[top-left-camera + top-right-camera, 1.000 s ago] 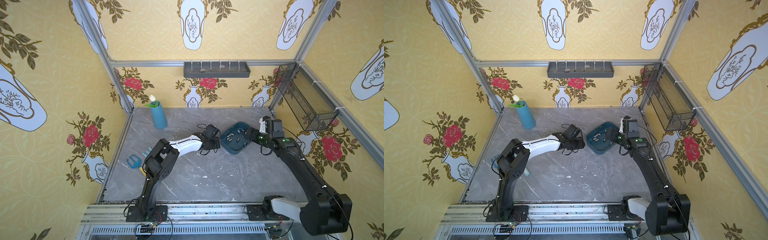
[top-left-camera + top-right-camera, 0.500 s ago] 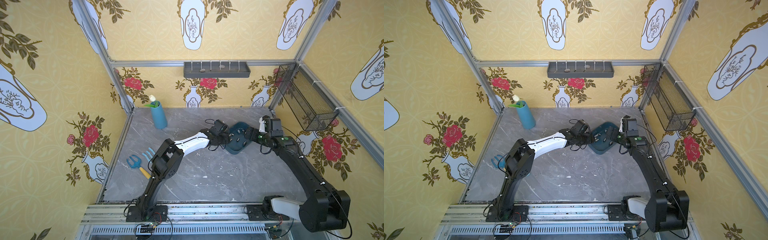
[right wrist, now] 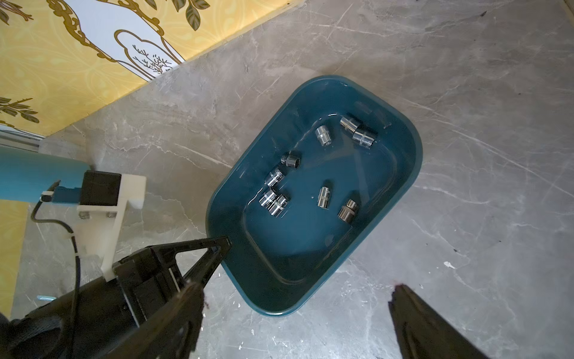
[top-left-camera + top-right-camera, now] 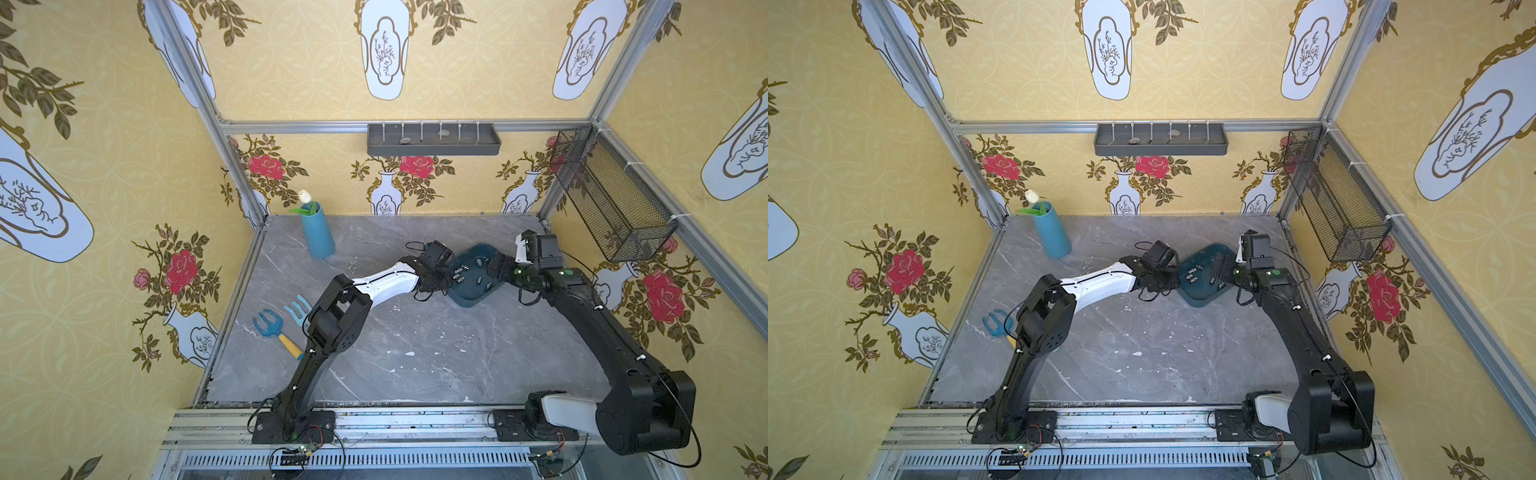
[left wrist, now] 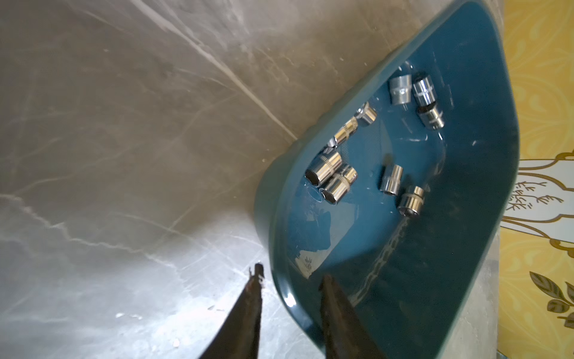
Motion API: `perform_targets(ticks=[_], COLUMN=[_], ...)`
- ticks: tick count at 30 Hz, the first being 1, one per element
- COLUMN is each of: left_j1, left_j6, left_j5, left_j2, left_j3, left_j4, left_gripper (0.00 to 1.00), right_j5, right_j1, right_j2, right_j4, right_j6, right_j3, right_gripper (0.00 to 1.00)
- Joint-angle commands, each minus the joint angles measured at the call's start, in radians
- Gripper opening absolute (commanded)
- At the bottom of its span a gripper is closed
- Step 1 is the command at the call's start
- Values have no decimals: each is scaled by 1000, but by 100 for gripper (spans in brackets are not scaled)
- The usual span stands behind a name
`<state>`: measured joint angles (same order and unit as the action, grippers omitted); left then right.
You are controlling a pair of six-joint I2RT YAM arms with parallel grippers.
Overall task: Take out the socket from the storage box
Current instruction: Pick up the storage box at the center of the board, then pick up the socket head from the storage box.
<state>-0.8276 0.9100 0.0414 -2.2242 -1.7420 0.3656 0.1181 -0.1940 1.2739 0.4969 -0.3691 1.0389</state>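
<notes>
The storage box point(image 4: 471, 293) point(image 4: 1200, 295) is a dark teal tub on the marble table, right of centre. Several chrome sockets point(image 3: 324, 196) point(image 5: 323, 166) lie loose on its floor. My left gripper point(image 5: 292, 276) point(image 4: 444, 279) is at the tub's left edge. Its jaws stand narrow, one finger point(image 5: 254, 289) outside the rim and the other inside, with a sliver of table showing between the outer finger and the wall. My right gripper point(image 3: 296, 292) point(image 4: 496, 268) hangs wide open above the tub's right side and holds nothing.
A blue vase with a white tulip point(image 4: 318, 232) stands at the back left. Two blue garden forks point(image 4: 270, 326) lie near the left edge. A grey divided tray point(image 4: 432, 139) hangs on the back wall and a black wire basket point(image 4: 611, 199) on the right wall.
My left arm has reached right, from beside the tub to its left rim, and its jaws have narrowed around the rim. The right arm and the tub have hardly moved.
</notes>
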Motion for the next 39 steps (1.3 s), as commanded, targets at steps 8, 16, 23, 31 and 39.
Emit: perform_targets(ticks=[8,16,23,31,39], left_j1=[62,109,147,189,196], left_j6=[-105,-217,-274,-291,-304], left_j5=[-32,1,35,71,85], left_j2=[162,298,372,395,402], left_j3=[253,460,575,625,638], left_j4=[-41,-92,-131,-175,-199], left_gripper=[30,25,25,24,24], right_j5=[26,28,34,-73,-132], right_j1=[-60,-230,-344,-460,-500], right_j2=[115,314,498,624,673], right_j4=[-12,4,38,59,86], right_j6=[16,82,38,-109,-208], right_j3=[76,209,326,391,397], right_gripper=[95,82,71,71,72])
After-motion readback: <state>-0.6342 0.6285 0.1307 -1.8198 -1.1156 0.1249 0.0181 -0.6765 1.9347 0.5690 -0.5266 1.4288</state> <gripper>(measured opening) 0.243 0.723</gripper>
